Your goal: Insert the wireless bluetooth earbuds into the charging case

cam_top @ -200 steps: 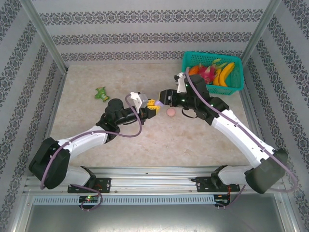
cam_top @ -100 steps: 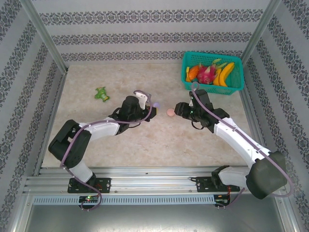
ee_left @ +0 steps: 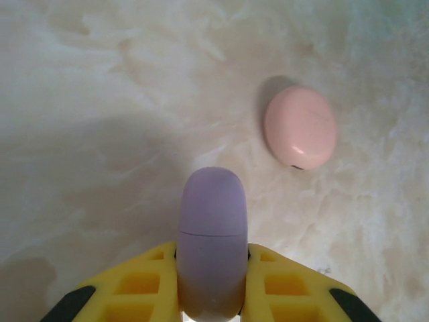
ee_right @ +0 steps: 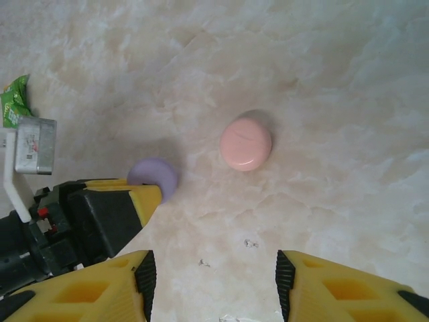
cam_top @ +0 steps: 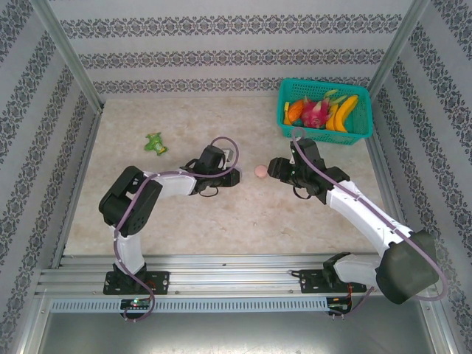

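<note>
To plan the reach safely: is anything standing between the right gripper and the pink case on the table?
Nothing visible. Only bare table lies between the open right gripper and the pink case. The left gripper, holding the purple case, sits off to one side.

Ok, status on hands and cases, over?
Left hand shut on purple case, lid closed. Right hand open, empty, above table. Pink case on table, closed, apart from purple. Green packet, fruit basket far off.

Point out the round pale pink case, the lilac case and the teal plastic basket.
round pale pink case (ee_left: 299,127): left wrist view, middle of top face.
lilac case (ee_left: 212,201): left wrist view, face above seam.
teal plastic basket (cam_top: 324,136): top external view, near wall.
</note>
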`<state>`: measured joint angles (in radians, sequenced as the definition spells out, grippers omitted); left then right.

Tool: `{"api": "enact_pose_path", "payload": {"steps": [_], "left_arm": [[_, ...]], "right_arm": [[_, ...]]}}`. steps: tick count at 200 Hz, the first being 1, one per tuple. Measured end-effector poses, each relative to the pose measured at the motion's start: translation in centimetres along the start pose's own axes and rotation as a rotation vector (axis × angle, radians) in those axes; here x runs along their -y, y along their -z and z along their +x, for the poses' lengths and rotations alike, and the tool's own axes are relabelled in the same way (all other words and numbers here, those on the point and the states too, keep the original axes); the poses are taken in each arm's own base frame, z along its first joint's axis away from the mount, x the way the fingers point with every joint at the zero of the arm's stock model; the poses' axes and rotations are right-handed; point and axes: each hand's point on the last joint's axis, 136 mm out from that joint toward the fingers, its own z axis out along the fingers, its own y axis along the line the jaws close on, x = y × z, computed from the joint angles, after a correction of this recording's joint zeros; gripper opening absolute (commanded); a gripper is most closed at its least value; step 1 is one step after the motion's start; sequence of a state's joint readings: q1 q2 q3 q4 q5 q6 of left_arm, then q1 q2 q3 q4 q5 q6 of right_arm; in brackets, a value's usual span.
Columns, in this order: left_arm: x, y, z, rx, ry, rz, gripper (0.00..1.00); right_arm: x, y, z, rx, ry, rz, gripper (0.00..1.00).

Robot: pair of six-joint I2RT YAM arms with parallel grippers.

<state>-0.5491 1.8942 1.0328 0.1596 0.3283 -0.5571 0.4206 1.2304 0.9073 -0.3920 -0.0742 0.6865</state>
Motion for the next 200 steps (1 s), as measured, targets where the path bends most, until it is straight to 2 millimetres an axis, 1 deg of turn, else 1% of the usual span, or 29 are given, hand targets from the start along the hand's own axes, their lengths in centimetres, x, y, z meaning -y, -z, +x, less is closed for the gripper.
{"api": "enact_pose_path", "payload": {"steps": [10, 28, 29, 32, 41, 44, 47, 52, 55, 62, 65, 67, 81, 93, 108, 119, 130, 139, 146, 153, 160, 179, 189, 200], "left_arm": [[-0.5, 0.0, 0.0, -0.002, 0.01, -0.009, 0.38], [-1.4, 0.2, -0.3, 0.001, 0.037, -0.025, 0.55], [-1.5, 0.2, -0.3, 0.001, 0.035, -0.025, 0.57], [-1.6, 0.3, -0.4, 0.002, 0.041, -0.028, 0.67], [-2.4, 0.6, -0.5, 0.006, 0.054, -0.044, 0.85], [-2.6, 0.7, -0.5, 0.007, 0.057, -0.047, 0.97], [-2.9, 0.9, -0.5, 0.009, 0.061, -0.054, 1.0], [-3.2, 1.3, -0.6, 0.012, 0.068, -0.056, 1.0], [-3.3, 1.6, -0.8, 0.017, 0.071, -0.057, 1.0], [-3.6, 2.5, -1.1, 0.027, 0.079, -0.069, 1.0], [-3.7, 2.9, -1.3, 0.033, 0.083, -0.071, 1.0], [-3.9, 3.2, -1.4, 0.036, 0.086, -0.075, 1.0], [-4.7, 5.7, -2.6, 0.075, 0.099, -0.099, 1.0], [-5.6, 8.3, -4.2, 0.132, 0.101, -0.13, 1.0], [-6.6, 12.2, -6.5, 0.232, 0.085, -0.179, 1.0], [-7.4, 15.6, -7.9, 0.333, 0.048, -0.235, 1.0], [-8.1, 18.6, -8.4, 0.428, -0.009, -0.3, 1.0], [-8.7, 20.6, -8.2, 0.498, -0.07, -0.355, 1.0], [-9.2, 21.7, -7.7, 0.54, -0.114, -0.397, 1.0], [-9.9, 22.5, -7.1, 0.566, -0.15, -0.441, 1.0], [-10.9, 22.8, -6.5, 0.573, -0.173, -0.481, 1.0], [-14.7, 22.8, -4.6, 0.551, -0.193, -0.614, 1.0], [-16.5, 22.5, -3.7, 0.529, -0.194, -0.672, 1.0], [-18.2, 21.8, -2.9, 0.505, -0.201, -0.724, 1.0]], "right_arm": [[0.2, 0.0, -0.1, 0.003, -0.004, 0.003, 0.56], [0.5, 0.1, -0.4, 0.012, -0.012, 0.009, 0.62], [0.5, 0.1, -0.5, 0.013, -0.013, 0.009, 0.63], [0.6, 0.2, -0.5, 0.014, -0.013, 0.011, 0.64], [0.8, 0.3, -0.8, 0.022, -0.018, 0.014, 0.71], [0.9, 0.4, -0.9, 0.026, -0.023, 0.015, 0.72], [1.1, 0.5, -0.9, 0.028, -0.022, 0.017, 0.75], [1.3, 0.6, -1.1, 0.034, -0.026, 0.018, 0.78], [1.4, 0.7, -1.1, 0.037, -0.03, 0.02, 0.84], [1.6, 0.9, -1.3, 0.046, -0.036, 0.022, 0.88], [1.8, 1.1, -1.4, 0.049, -0.038, 0.025, 0.95], [1.9, 1.2, -1.5, 0.052, -0.037, 0.028, 0.97], [2.6, 1.9, -2.0, 0.075, -0.044, 0.04, 0.98], [3.2, 2.6, -2.5, 0.101, -0.044, 0.058, 0.98], [4.2, 3.6, -3.3, 0.147, -0.031, 0.1, 0.98], [5.0, 4.1, -4.0, 0.187, -0.01, 0.144, 0.98], [6.0, 4.4, -4.5, 0.231, 0.017, 0.203, 0.98], [7.2, 4.3, -4.9, 0.271, 0.043, 0.254, 0.98], [8.3, 4.1, -4.8, 0.297, 0.068, 0.296, 0.98], [9.5, 3.7, -4.6, 0.317, 0.096, 0.339, 0.98], [10.8, 3.2, -4.2, 0.327, 0.124, 0.384, 0.98], [14.5, 2.2, -3.2, 0.343, 0.171, 0.506, 0.98], [16.0, 2.1, -3.2, 0.352, 0.174, 0.552, 0.98], [17.1, 2.2, -4.0, 0.394, 0.185, 0.587, 0.98]]}}
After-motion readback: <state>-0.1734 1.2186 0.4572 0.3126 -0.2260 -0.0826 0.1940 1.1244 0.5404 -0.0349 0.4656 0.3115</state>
